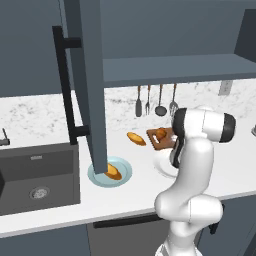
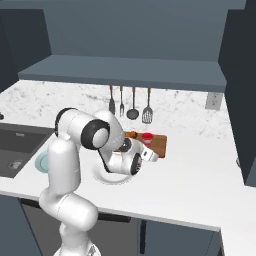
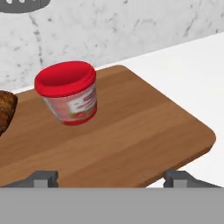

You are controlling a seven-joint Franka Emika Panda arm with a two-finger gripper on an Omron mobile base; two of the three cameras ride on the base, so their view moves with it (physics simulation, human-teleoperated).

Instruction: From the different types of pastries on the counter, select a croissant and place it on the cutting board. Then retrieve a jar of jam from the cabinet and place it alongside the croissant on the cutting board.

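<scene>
Gripper (image 3: pixel 111 178) tips stood wide apart at the bottom of the hand view, one low at the left and one low at the right, with nothing between them. Just above them lay the cutting board (image 3: pixel 131 140), a brown wooden slab that ran from the left edge toward a rounded corner at the right. The jar of jam (image 3: pixel 68 92) sat on the board at upper left of centre, red lid on top and red-and-pale label below, leaning a little in this tilted view. At the left edge a dark brown bit of the croissant (image 3: pixel 5 111) showed, near the jar but not touching it. White counter (image 3: pixel 192 57) ran behind the board at upper right.

From the right base camera the jar (image 2: pixel 147 137) appeared as a small red spot on the board (image 2: pixel 159 145) near the frame's centre, just beyond the arm's hand.

From the left base camera the croissant (image 1: pixel 161 133) rested on the board (image 1: pixel 156 140) right of centre. A long yellow-orange pastry (image 1: pixel 135 138) lay on the counter just left of the board, and another pastry (image 1: pixel 113 173) sat on a pale blue plate (image 1: pixel 125 172), partly behind the open cabinet door (image 1: pixel 92 85).
</scene>
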